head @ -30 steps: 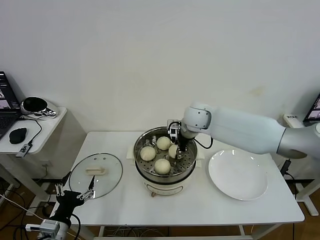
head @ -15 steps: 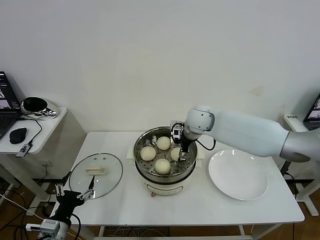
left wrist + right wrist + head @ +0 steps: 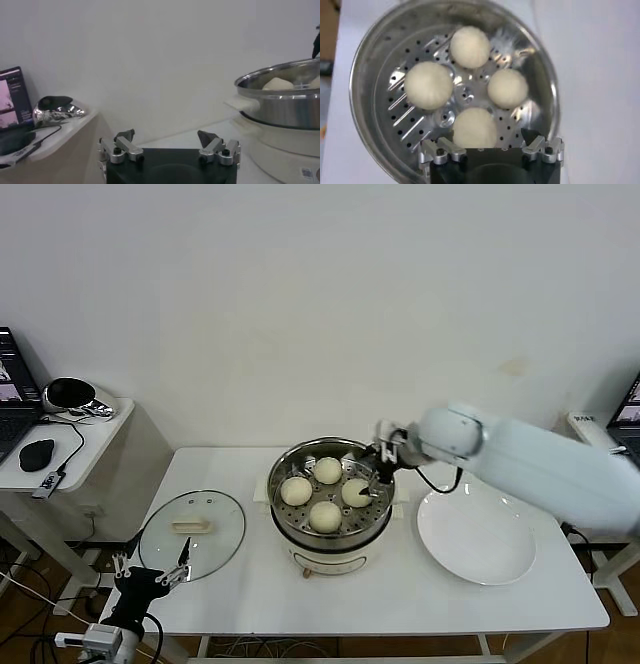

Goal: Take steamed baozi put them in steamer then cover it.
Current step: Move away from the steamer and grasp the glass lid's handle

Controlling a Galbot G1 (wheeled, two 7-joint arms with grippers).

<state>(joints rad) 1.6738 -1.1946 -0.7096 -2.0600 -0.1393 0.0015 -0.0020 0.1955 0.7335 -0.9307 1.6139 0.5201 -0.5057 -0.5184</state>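
Observation:
Several cream-white steamed baozi (image 3: pixel 324 515) lie on the perforated tray of the shiny steamer (image 3: pixel 276 484) at the table's middle. My right gripper (image 3: pixel 377 469) hangs open over the steamer's right rim, just above the right-hand baozi (image 3: pixel 356 492) and holding nothing. Seen from the right wrist, the baozi (image 3: pixel 428 85) sit in a ring in the steamer (image 3: pixel 365 65), with the open gripper (image 3: pixel 485 141) over the nearest one. The glass cover (image 3: pixel 215 519) lies flat on the table, left of the steamer. My left gripper (image 3: pixel 150 574) waits open above the table's front left corner.
A white plate (image 3: pixel 475 534) with nothing on it lies right of the steamer. A side table (image 3: pixel 75 434) with a mouse and cables stands at the far left. From the left wrist, the open left gripper (image 3: pixel 165 136) faces the room's wall.
My right gripper has opened and left a baozi on the steamer's tray. It has risen out of the pot and drawn back to the right. The left arm has not moved.

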